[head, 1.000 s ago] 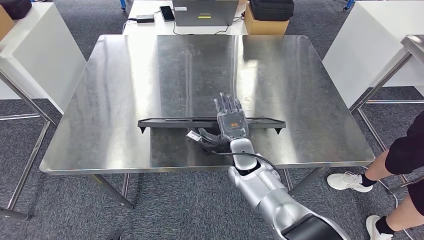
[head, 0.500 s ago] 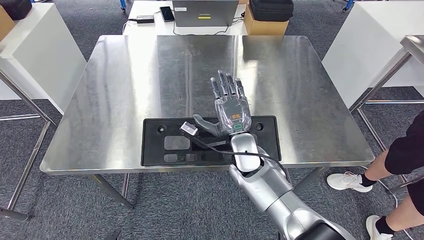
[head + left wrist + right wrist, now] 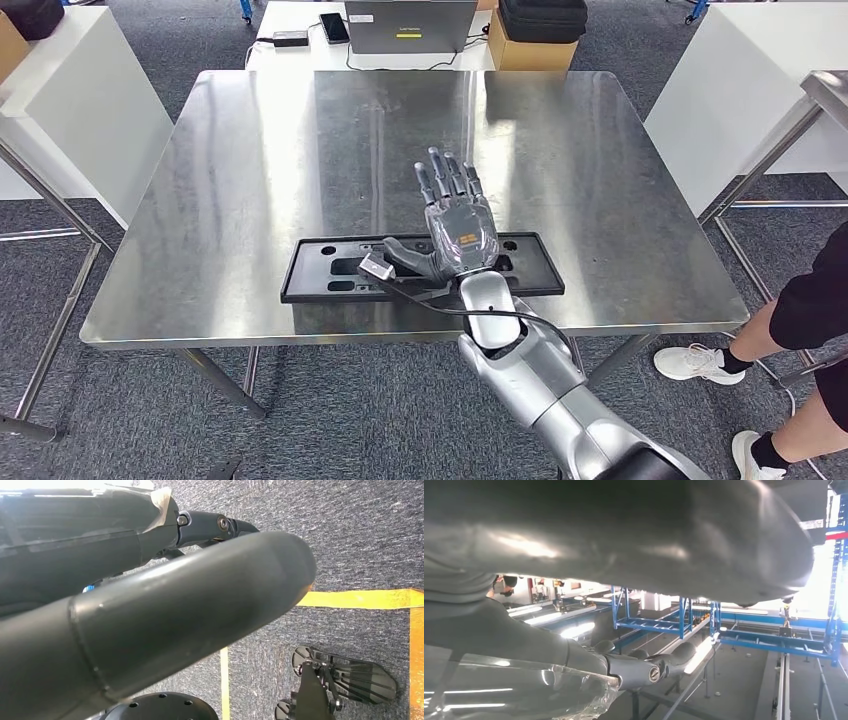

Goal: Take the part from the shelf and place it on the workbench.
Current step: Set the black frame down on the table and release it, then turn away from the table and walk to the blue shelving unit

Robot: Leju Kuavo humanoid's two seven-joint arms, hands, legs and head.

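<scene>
The part [image 3: 330,270], a long flat black plastic panel with holes, lies flat on the steel workbench [image 3: 260,160] close to its front edge. My right hand [image 3: 455,225] is over the panel's middle, palm down, fingers spread and pointing away from me, thumb out to the left. It holds nothing. In the right wrist view its fingers [image 3: 639,667] stretch out straight with nothing between them. The left wrist view looks down past a thick dark rounded piece of my left hand [image 3: 165,615] to the carpet; how its fingers lie is hidden.
Behind the workbench a white table carries a laptop [image 3: 410,25], a phone [image 3: 334,26] and a black case on a cardboard box [image 3: 540,35]. White tables stand at left and right. A person's legs in white shoes [image 3: 700,362] are at the right.
The panel went from standing on its long edge at my right hand to lying flat on the bench. My right hand stayed open and rose.
</scene>
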